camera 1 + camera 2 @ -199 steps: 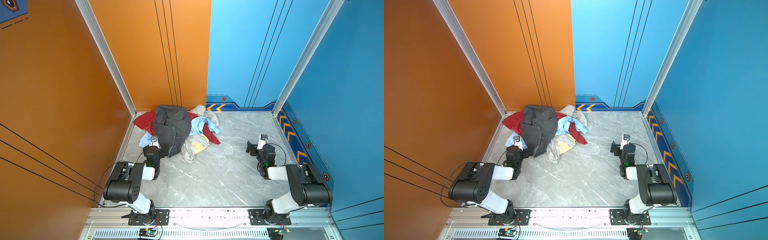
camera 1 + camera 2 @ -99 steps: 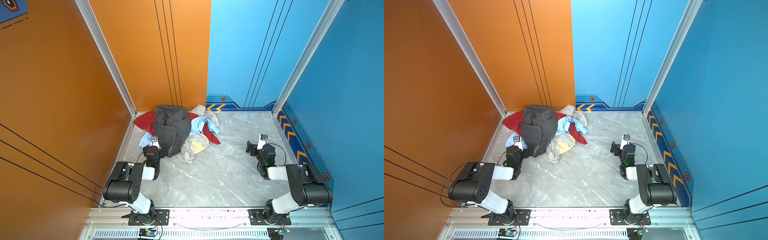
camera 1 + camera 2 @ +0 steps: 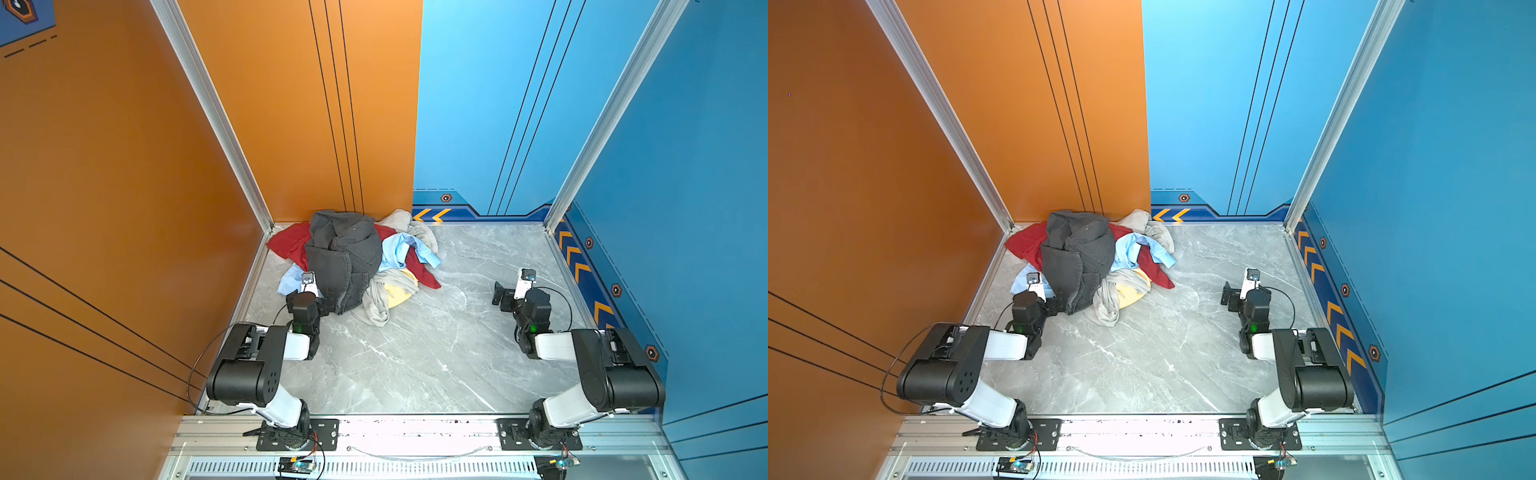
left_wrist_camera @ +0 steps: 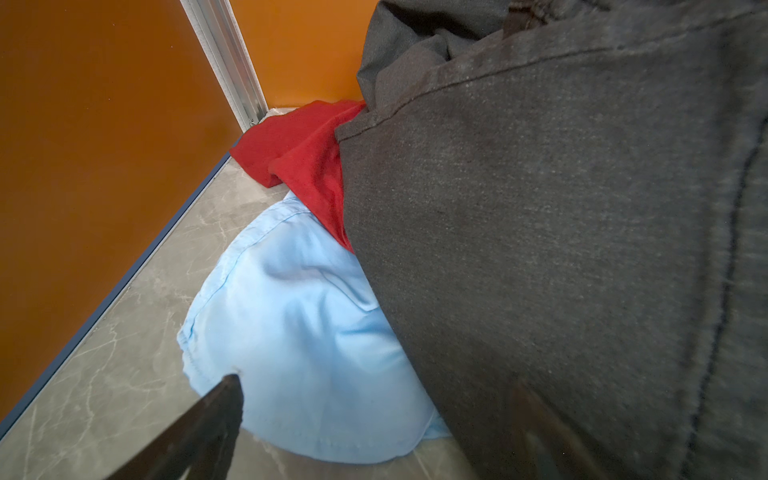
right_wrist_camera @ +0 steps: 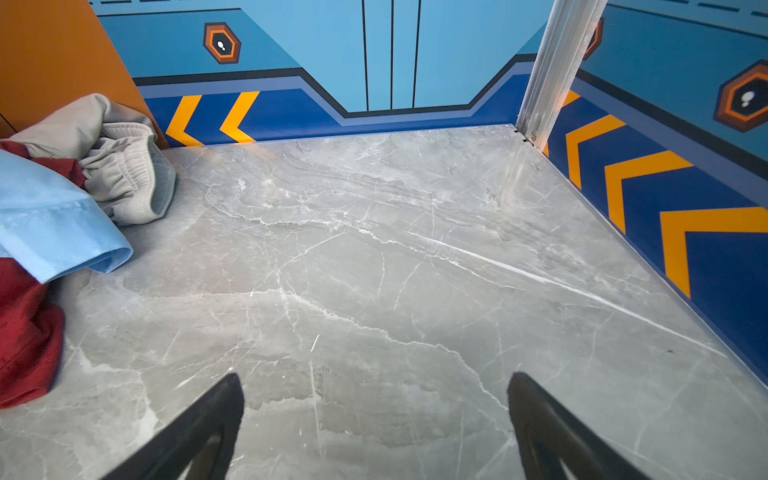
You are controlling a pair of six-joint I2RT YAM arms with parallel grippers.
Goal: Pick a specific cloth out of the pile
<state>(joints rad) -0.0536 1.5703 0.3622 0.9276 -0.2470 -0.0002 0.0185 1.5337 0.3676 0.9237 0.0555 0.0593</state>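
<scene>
The soft dark red cloth (image 3: 291, 245) is peeking out under the grey jeans (image 3: 345, 257) at the pile's (image 3: 376, 305) upper left, just past the left arm's open fingers (image 4: 220, 411), while the right arm's fingers (image 5: 540, 411) are sitting open far away.

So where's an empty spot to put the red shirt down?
The bare marble floor between the pile and the right gripper, out to the blue chevron wall, is free. The orange-wall corner is crowded with clothes.
</scene>
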